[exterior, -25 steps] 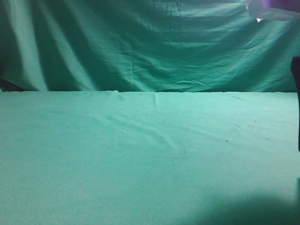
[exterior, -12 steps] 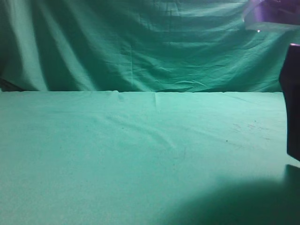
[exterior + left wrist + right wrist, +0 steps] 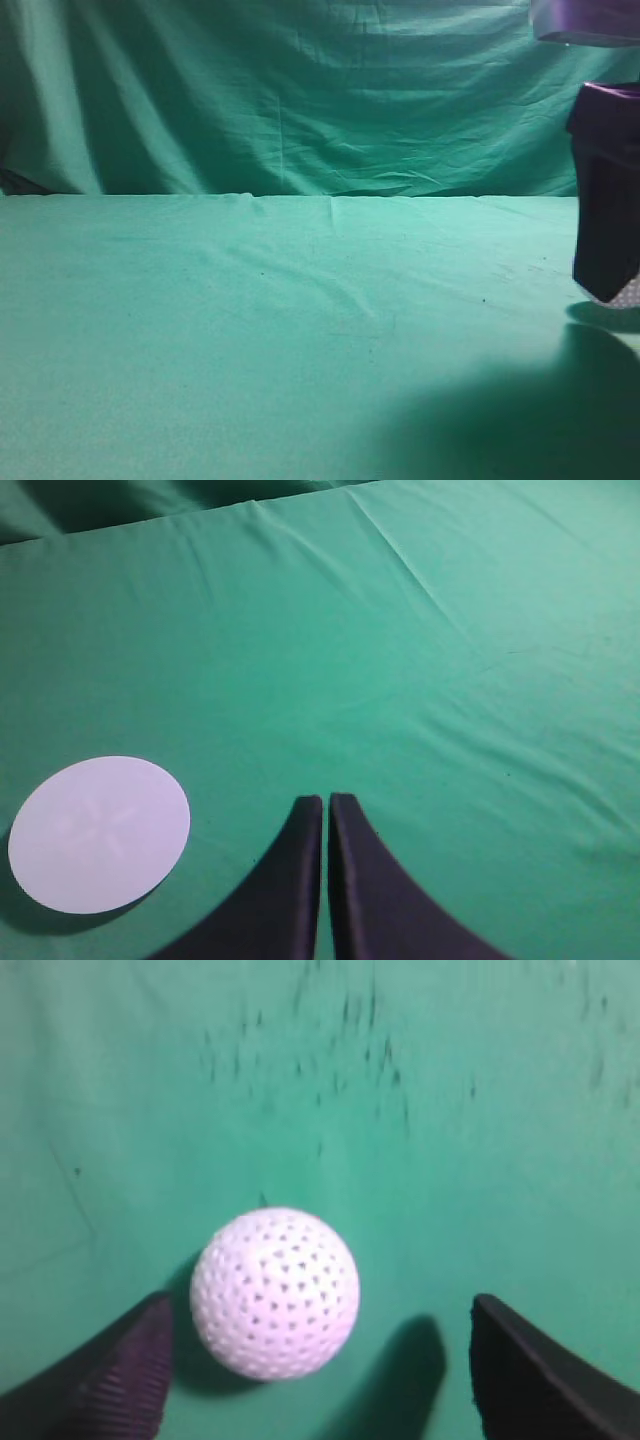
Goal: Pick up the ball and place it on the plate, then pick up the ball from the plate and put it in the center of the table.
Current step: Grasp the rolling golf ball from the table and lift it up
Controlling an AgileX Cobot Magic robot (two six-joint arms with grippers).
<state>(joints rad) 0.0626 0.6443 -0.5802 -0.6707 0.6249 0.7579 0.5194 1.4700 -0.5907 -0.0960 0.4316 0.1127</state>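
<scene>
The white dimpled ball (image 3: 275,1292) lies on the green table (image 3: 470,1160), between the two fingers of my right gripper (image 3: 322,1360). That gripper is open, with its left finger close to the ball and its right finger well apart from it. In the exterior view the right gripper (image 3: 606,285) hangs at the far right edge, low over the table (image 3: 250,330), and a sliver of the ball (image 3: 629,296) shows at its tip. My left gripper (image 3: 326,802) is shut and empty above the cloth. A flat white round plate (image 3: 98,834) lies to its left.
A draped green cloth backdrop (image 3: 300,100) hangs behind the table. Small dark marks speckle the cloth (image 3: 350,1020) beyond the ball. Folds (image 3: 430,580) run across the cloth in the left wrist view.
My right gripper has come into the exterior view from the right edge and moved to the left. The ball now shows at its tip.
</scene>
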